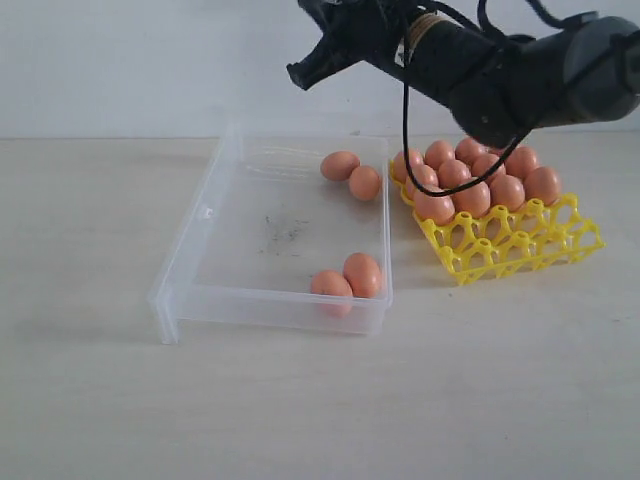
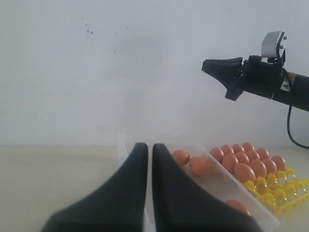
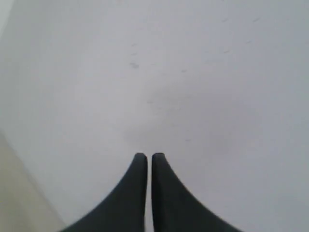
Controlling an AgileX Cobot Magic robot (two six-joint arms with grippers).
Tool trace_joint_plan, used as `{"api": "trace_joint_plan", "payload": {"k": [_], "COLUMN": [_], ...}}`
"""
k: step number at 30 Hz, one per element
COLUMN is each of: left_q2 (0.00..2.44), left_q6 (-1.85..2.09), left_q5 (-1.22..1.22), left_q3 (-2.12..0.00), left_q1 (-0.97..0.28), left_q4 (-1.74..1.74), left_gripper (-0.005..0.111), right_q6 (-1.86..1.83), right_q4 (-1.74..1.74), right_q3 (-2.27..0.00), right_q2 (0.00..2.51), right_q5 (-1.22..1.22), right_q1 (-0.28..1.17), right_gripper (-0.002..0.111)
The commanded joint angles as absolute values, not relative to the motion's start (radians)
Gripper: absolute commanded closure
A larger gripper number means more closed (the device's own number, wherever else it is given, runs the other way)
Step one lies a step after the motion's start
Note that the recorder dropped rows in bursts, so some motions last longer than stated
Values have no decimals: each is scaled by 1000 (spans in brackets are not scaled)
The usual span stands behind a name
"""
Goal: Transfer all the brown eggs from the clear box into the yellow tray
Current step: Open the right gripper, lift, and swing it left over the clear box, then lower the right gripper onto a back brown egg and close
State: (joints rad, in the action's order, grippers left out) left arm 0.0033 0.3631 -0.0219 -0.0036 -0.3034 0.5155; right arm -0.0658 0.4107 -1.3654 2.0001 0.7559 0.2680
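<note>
The clear box (image 1: pixel 215 255) lies mid-table with two brown eggs (image 1: pixel 340 165) at its far right corner and two more (image 1: pixel 362 274) at its near right corner. Right of it the yellow tray (image 1: pixel 520 245) holds several brown eggs (image 1: pixel 472 197) in its far rows; its near cups are bare. My right gripper (image 1: pixel 303 73) hangs high above the box's far side, shut and holding nothing; its wrist view shows only its tips (image 3: pixel 148 157) against the white wall. My left gripper (image 2: pixel 149 147) is shut and empty, outside the exterior view, looking over the box (image 2: pixel 251 205) and tray (image 2: pixel 277 191).
The right arm (image 1: pixel 520 70) and its black cable (image 1: pixel 440 165) hang over the tray's far end. A pale wooden tabletop (image 1: pixel 300 410) surrounds box and tray, with a white wall (image 1: pixel 150 60) behind.
</note>
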Motion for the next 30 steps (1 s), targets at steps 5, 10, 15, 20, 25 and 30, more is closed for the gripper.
{"api": "trace_joint_plan", "payload": {"k": [5,10,15,20,25,30], "left_q2": [0,0,0,0,0,0], "left_q6": [367,367,367,367,367,367], "left_q5": [-34,-34,-34,-34,-34,-34], "left_q3": [0,0,0,0,0,0], "left_q1": [-300,-300,-300,-300,-300,-300], "left_q4": [512,512,512,512,512,512], "left_gripper": [103,103,103,103,103,103], "right_q6": [-235,-560,-493,-387,-233,-150], "right_q4": [92,-48,-178,-175,-143,-91], "right_q3": [-1583,-1919,-2110,-2166,-2174,-2206], "right_q2": [2063,2147,2263,2349,2379,2420], "right_q5": [42,-645,-791,-660,-725,-947], "right_q1": [288,288,280,271,266,244], "right_gripper": [108,108,108,108,106,67]}}
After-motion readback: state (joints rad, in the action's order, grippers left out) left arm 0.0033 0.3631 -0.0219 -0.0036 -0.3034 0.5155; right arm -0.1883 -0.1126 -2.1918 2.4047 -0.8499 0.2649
